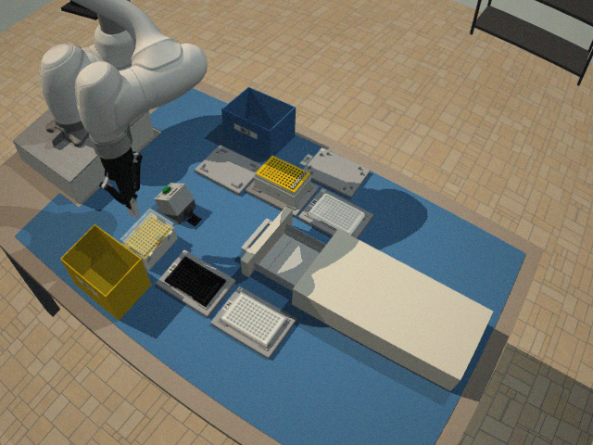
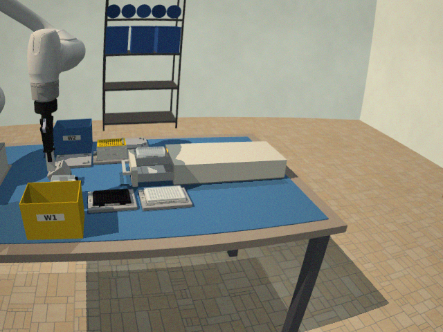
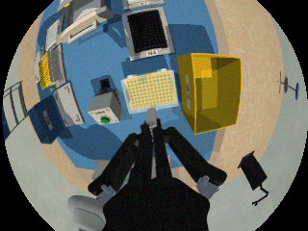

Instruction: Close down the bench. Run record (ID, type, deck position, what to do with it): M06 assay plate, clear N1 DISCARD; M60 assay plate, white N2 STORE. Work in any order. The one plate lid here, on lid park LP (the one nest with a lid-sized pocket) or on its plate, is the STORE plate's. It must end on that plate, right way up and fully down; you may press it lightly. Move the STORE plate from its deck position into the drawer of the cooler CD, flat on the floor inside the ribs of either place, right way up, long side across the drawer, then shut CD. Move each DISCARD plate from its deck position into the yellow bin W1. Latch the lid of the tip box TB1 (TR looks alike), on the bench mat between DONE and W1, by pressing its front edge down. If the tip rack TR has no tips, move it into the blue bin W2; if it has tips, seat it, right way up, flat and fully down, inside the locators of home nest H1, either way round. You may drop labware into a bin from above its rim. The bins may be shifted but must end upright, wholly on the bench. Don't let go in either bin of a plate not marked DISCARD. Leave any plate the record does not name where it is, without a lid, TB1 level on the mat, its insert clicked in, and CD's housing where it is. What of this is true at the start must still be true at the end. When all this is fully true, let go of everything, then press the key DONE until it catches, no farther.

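My gripper (image 1: 133, 209) is shut and empty, pointing straight down. Its tips are at the edge of the tip box TB1 (image 1: 147, 235) that faces the robot base; I cannot tell whether they touch it. TB1 has a clear lid over pale yellow tips and stands between the DONE key box (image 1: 173, 198) and the yellow bin W1 (image 1: 103, 271). In the wrist view my fingertips (image 3: 152, 119) meet the near edge of TB1 (image 3: 149, 89). The yellow tip rack TR (image 1: 283, 175) sits on a nest. A white plate (image 1: 253, 318) and a clear plate (image 1: 335, 212) sit on nests.
A black plate (image 1: 194, 281) lies on a nest next to W1. The cooler drawer (image 1: 283, 249) stands open, empty, in front of its housing (image 1: 392, 306). The blue bin W2 (image 1: 258, 121) is at the back. Two empty nests (image 1: 227, 168) (image 1: 337, 171) flank TR.
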Tool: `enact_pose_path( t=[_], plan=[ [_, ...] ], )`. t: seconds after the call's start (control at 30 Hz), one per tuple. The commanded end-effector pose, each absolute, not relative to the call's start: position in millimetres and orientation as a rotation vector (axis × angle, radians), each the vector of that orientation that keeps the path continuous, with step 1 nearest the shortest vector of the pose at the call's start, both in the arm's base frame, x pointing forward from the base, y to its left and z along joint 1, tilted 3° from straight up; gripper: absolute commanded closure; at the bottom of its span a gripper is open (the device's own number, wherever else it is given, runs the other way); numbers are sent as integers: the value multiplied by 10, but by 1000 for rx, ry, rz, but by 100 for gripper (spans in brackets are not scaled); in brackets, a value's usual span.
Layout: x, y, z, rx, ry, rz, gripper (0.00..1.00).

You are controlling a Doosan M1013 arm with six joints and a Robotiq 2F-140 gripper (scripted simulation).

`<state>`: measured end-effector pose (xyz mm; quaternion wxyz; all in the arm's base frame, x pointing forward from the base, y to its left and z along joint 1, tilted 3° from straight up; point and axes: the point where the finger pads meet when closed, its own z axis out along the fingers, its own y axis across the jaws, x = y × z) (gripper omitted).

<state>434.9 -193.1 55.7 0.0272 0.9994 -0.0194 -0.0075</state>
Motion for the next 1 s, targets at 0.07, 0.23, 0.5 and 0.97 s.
enact_pose_path(
  t=[0.07, 0.23, 0.5, 0.97],
  plan=[
    [4349, -1931, 544, 3087, -60, -23, 100],
    [4348, -1935, 478, 3087, -60, -23, 100],
    [4346, -1941, 371, 3087, -60, -23, 100],
    [4344, -1949, 212, 3087, -60, -23, 100]
  ],
)
